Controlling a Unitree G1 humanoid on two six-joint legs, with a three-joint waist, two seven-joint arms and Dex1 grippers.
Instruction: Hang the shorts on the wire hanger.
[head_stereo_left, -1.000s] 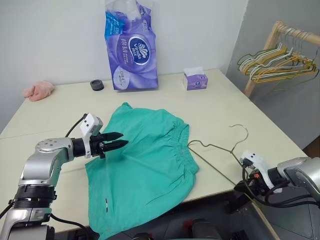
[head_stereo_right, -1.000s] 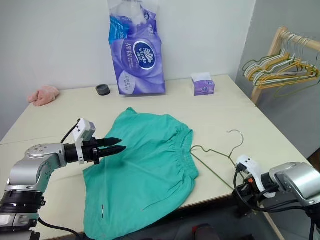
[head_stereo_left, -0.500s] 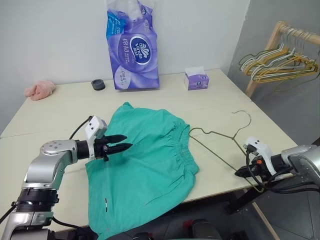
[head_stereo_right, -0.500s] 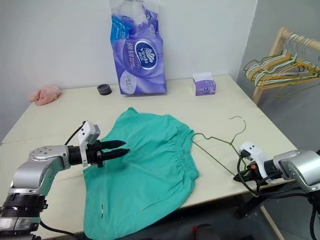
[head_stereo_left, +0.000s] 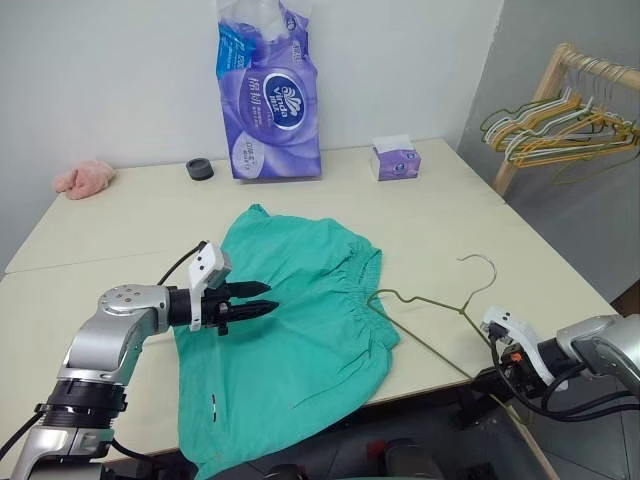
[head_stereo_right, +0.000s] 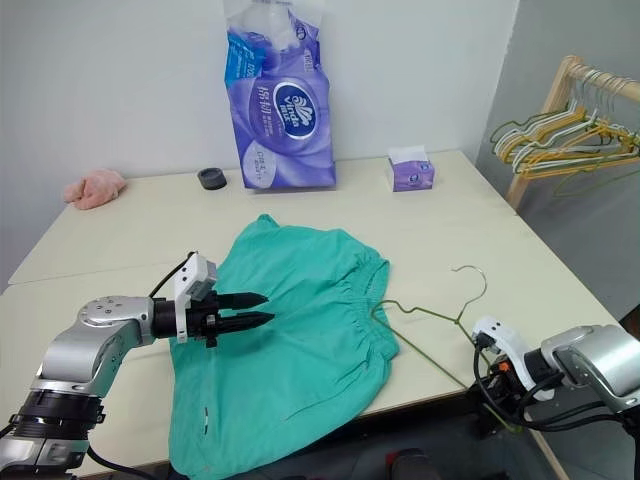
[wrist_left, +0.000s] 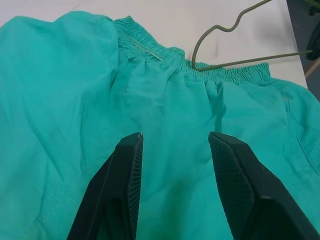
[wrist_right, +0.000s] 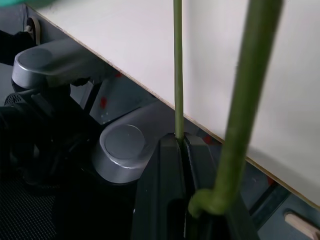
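Left eye view: soft, light shorts (head_stereo_left: 290, 320) flat on bench (head_stereo_left: 120, 215), best pinched at waistband; left gripper (head_stereo_left: 262, 299) jaws spread above them, right gripper (wrist_right: 181, 145) jaws pinching stiff wire hanger (head_stereo_left: 440, 305).

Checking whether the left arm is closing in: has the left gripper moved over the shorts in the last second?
Yes. The left gripper has slid from the shorts' edge toward their waistband, jaws open.

Silver arms, black ribbed gripper fingers (wrist_left: 130, 185)
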